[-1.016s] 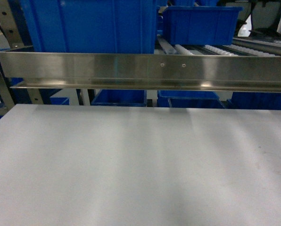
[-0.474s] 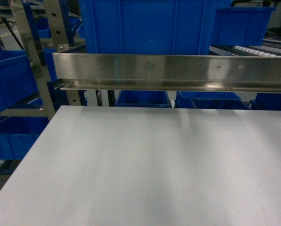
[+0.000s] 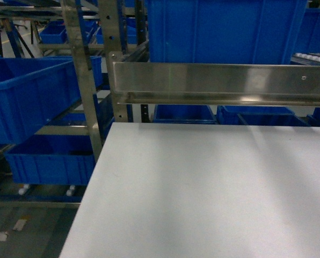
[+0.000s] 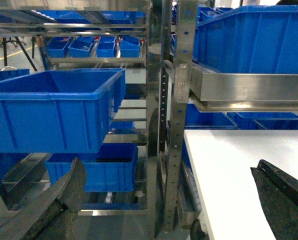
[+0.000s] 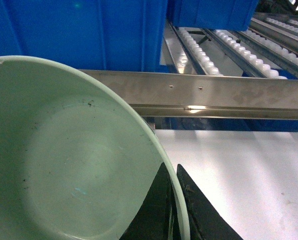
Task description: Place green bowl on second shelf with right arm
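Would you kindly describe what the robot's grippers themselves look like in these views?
Only the tips show. The left gripper has two broad, dark, matte jaws with a rough, worn surface. The right gripper has black jaws tapering to pointed tips. No cables or markings are visible.

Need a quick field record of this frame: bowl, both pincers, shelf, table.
bowl: green bowl held by its rim, not yet on the shelf
right pincer: right pincer shut on the bowl's rim
left pincer: left pincer open, holding nothing
shelf: second shelf ahead of the bowl, white rollers behind its steel rail
table: white tabletop below the rail
bins: blue bins on the racks
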### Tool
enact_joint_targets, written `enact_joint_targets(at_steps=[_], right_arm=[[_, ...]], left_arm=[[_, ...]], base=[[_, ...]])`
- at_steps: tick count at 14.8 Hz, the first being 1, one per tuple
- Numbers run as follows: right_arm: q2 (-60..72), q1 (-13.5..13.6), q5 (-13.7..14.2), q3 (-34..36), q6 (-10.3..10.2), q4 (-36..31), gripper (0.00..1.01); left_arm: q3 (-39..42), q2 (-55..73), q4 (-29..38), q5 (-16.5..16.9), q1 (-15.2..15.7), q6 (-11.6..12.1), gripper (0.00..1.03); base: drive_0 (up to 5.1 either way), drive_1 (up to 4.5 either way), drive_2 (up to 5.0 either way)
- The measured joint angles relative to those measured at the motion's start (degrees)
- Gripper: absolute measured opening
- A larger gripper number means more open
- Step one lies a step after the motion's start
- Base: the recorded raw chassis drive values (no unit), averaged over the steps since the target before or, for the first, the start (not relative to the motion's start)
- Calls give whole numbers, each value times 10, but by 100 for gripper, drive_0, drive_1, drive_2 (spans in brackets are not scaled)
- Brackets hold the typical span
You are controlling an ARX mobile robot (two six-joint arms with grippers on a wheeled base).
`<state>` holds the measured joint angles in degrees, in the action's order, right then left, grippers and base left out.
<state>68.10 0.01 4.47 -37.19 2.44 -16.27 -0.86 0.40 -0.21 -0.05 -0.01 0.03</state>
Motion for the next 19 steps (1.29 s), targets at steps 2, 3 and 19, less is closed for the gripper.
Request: enact_joint_targets(at_steps=[2, 3, 19], right_arm=[[0, 0, 0, 0, 0, 0, 2], [0, 0, 0, 0, 0, 0, 2], [0, 0, 0, 0, 0, -1, 2]], left_arm=[[0, 0, 0, 0, 0, 0, 98], [0, 0, -1, 0, 0, 0, 98], [0, 0, 1, 0, 0, 0, 98]], base=[[-502, 244, 244], [-505, 240, 240], [-502, 243, 243]])
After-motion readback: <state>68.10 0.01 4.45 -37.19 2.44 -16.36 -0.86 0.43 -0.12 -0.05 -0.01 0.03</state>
